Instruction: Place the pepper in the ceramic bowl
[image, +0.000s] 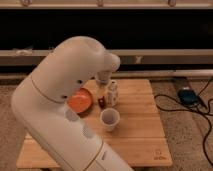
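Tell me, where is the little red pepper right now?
In the camera view the pepper is near the middle of the wooden table, between the ceramic bowl on picture-left and the white bottle, directly under the gripper.

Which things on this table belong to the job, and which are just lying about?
Job:
- pepper, between bowl and bottle
- ceramic bowl
- gripper, just above the pepper

Lying about:
- white bottle
- white cup
- black box on the floor

No readable writing; the mark (159, 156) on the table (142, 132) corner is too small; the tool (103, 90) hangs beside the bottle (112, 94)
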